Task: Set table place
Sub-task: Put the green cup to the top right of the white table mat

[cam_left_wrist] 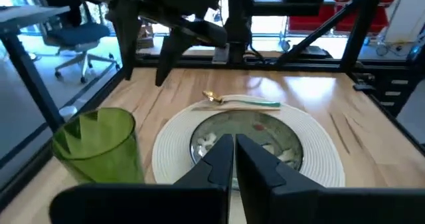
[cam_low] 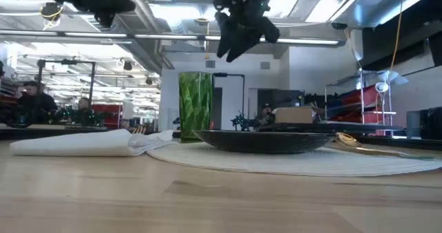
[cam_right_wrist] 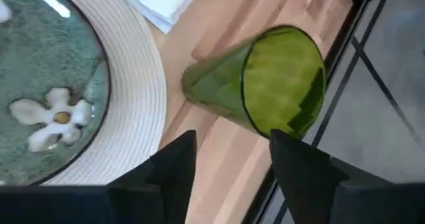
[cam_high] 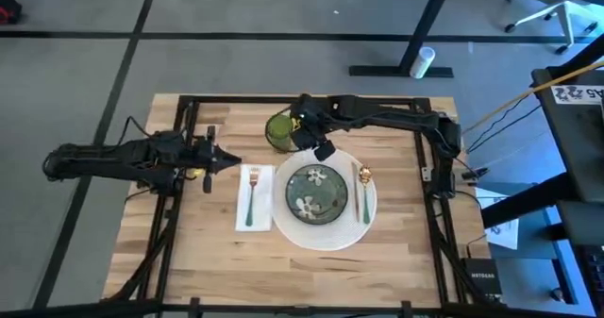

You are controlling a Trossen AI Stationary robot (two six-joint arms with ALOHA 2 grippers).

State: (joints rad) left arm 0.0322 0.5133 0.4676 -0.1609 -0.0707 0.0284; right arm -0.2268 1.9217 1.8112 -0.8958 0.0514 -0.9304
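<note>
Seven items are laid out on the table [cam_high: 198,261]. Nearest, a green plate [cam_high: 317,194] is centred on a white placemat [cam_high: 326,235], with a knife and a gold spoon [cam_high: 364,192] on the mat's right edge. A green fork [cam_high: 252,195] is laid on a napkin [cam_high: 266,219] just left of the mat. Farther back, the cup [cam_high: 279,130] stands upright beside the mat. The right gripper [cam_high: 313,139] is held above the cup, fingers spread and empty. The left gripper [cam_high: 215,159] is parked near the napkin, fingers pressed together. The setting appears complete, so only retraction of both arms seems to be called for.
</note>
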